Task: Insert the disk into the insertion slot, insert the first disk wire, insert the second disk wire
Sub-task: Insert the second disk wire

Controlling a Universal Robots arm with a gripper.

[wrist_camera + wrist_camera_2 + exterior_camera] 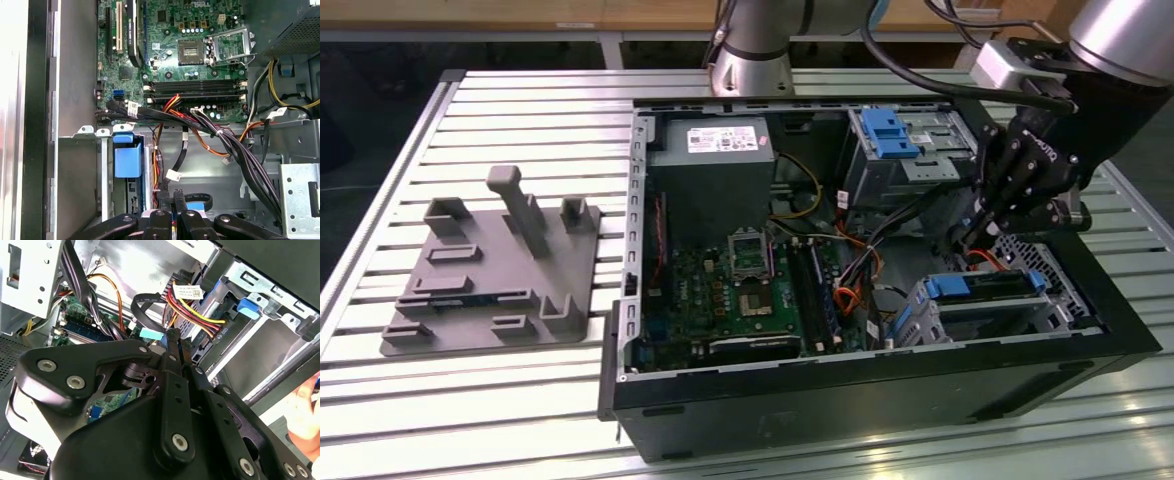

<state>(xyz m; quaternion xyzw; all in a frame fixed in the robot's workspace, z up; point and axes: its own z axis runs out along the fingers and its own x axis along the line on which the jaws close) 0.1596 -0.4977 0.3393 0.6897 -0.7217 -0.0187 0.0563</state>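
The disk [983, 287], silver in a bright blue carrier, sits inside the insertion slot [1058, 300], a grey perforated cage at the case's corner on the exterior view's right. My gripper [966, 243] reaches down into the case just behind that cage. In both wrist views the fingers are pressed together on the connector of a black wire with a light blue tab [150, 333] [196, 205], close to the disk's rear. A red, yellow and black wire bundle [192, 310] runs to the same end of the disk [248, 307]. The blue carrier tab [127, 159] lies beside my gripper [172, 196].
A taller grey cage with a blue latch [894, 135] stands behind the gripper. The motherboard [747, 290], power supply [714, 150] and loose cables crowd the case. A grey fixture plate [494, 280] lies on the slatted table. A person's hand [305, 410] is outside the case.
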